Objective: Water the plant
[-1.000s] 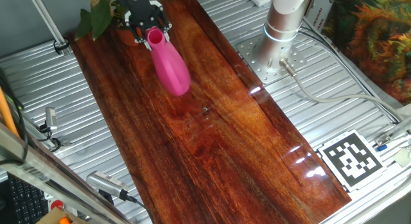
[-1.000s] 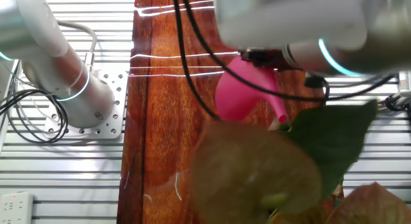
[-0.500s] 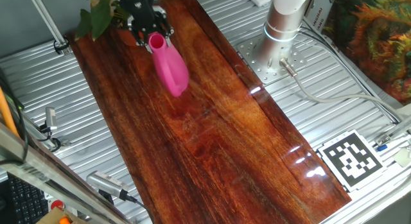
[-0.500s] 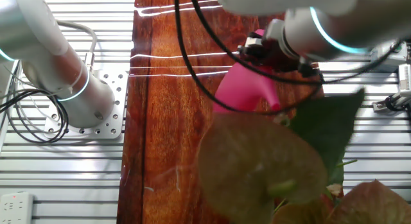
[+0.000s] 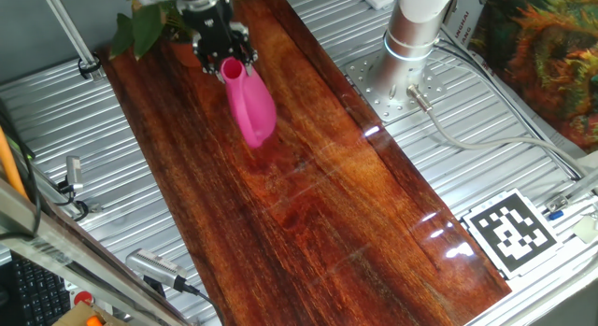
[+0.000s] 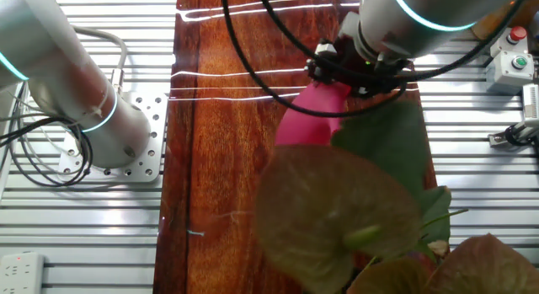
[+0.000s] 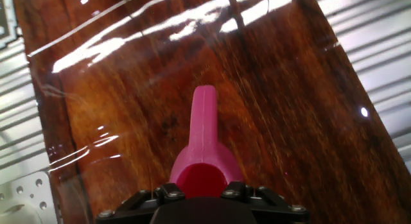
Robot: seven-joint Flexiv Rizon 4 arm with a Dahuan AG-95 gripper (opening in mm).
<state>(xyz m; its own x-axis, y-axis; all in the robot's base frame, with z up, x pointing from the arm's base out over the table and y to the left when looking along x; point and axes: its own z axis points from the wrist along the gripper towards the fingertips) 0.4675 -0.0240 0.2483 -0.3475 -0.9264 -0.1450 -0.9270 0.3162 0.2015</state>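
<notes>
Overhead, at the far end of a glossy reddish-brown wooden board: black two-finger gripper clamped on the open top of a bright pink plastic watering can, jaws narrow and pressed to either side of its mouth. Can hanging below the gripper, tilted, rounded body lifted off the wood. Just behind the gripper, near the board's far corner: small cluster of broad, pointed, dark-green leaves, only partly visible, close to the can but not touching as far as can be told.

From the opposite side: same pink can under the black gripper, partly covered by large out-of-focus leaves very near the lens; brownish leaf filling the lower middle. Silver robot base column standing on a perforated plate to the left of the board, black cables looped beside it.

Along the fingers: pink spout pointing away over the wood, round red-pink mouth of the can gripped at the bottom edge by the black jaw hardware. Bright light streaks across the board's far end.

Elsewhere: square black-and-white marker tag on the ribbed metal tabletop, well apart from the can.
</notes>
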